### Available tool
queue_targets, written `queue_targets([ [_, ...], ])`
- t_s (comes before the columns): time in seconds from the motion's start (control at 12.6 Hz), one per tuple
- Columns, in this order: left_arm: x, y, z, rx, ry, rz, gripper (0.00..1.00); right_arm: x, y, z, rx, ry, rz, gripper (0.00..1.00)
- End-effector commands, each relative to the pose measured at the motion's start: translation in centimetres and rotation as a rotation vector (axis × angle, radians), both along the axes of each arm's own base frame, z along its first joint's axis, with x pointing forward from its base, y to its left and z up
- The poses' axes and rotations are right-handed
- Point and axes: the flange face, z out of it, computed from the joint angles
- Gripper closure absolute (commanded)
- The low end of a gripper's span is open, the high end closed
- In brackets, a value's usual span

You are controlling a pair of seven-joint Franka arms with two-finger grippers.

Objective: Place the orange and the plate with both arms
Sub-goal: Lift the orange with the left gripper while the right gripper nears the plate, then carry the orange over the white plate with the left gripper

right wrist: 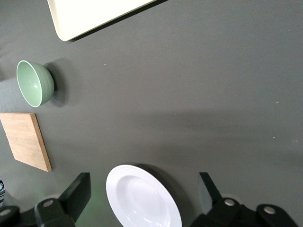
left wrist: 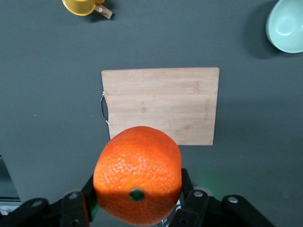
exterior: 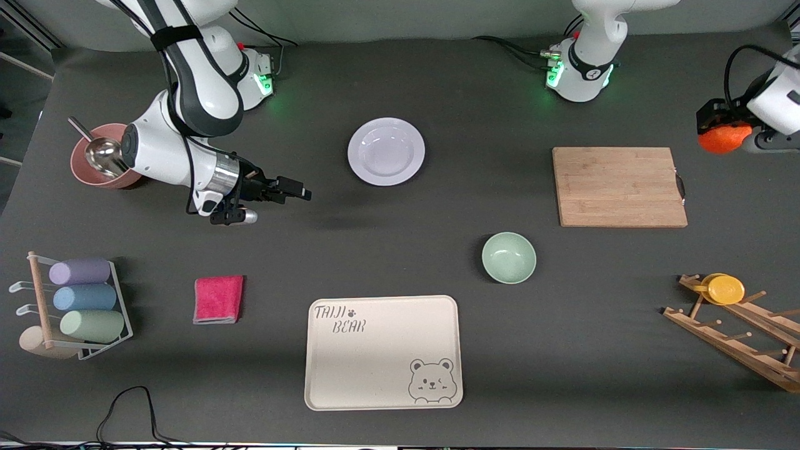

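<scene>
L gripper (exterior: 719, 128): clenched on orange (exterior: 724, 138), up in air at L-arm end of table, approx 2 o'clock off cutting board (exterior: 619, 187); in L wrist view, fruit (left wrist: 138, 174) sits betw. dark fingers (left wrist: 75, 208), board (left wrist: 161, 105) below.
R gripper (exterior: 304, 192): jaws spread wide, holding nothing, over bare table at approx 8 o'clock from plate (exterior: 386, 151).
Plate: white, flat on table, at 12 o'clock from bear tray (exterior: 383, 352), well apart; partly seen betw. R fingers (right wrist: 78, 193) in R wrist view (right wrist: 142, 197).
Green bowl (exterior: 509, 257): approx 4 o'clock from plate, nearer front cam.
</scene>
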Motion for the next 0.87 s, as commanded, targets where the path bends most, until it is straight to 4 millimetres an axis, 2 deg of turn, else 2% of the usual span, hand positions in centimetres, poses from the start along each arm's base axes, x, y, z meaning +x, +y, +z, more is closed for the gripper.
queue_targets([
  [0.0, 0.6, -4.4, 0.0, -0.005, 0.02, 0.034, 1.0, -0.6, 0.0, -0.2, 0.03, -0.01, -0.006, 0.0],
  [0.08, 0.2, -9.7, -0.3, 0.029, 0.003, 0.07, 1.0, -0.7, 0.2, -0.3, 0.056, -0.004, -0.023, 0.0],
  [0.32, -1.5, -22.6, -2.6, -0.005, -0.008, 0.212, 1.0, -0.6, 0.3, -1.9, 0.095, -0.026, 0.0, 0.0],
  [0.4, -2.4, -27.2, -4.0, 0.008, -0.023, 0.243, 1.0, -0.9, 1.3, -2.0, 0.094, -0.029, 0.015, 0.0],
  [0.55, -4.8, -35.4, -6.8, 0.009, -0.047, 0.309, 1.0, -0.9, 1.7, -2.0, 0.079, -0.05, 0.003, 0.0],
  [0.79, -8.5, -44.4, -11.5, -0.022, -0.039, 0.412, 1.0, -1.6, 1.7, -3.4, 0.051, -0.063, -0.017, 0.0],
])
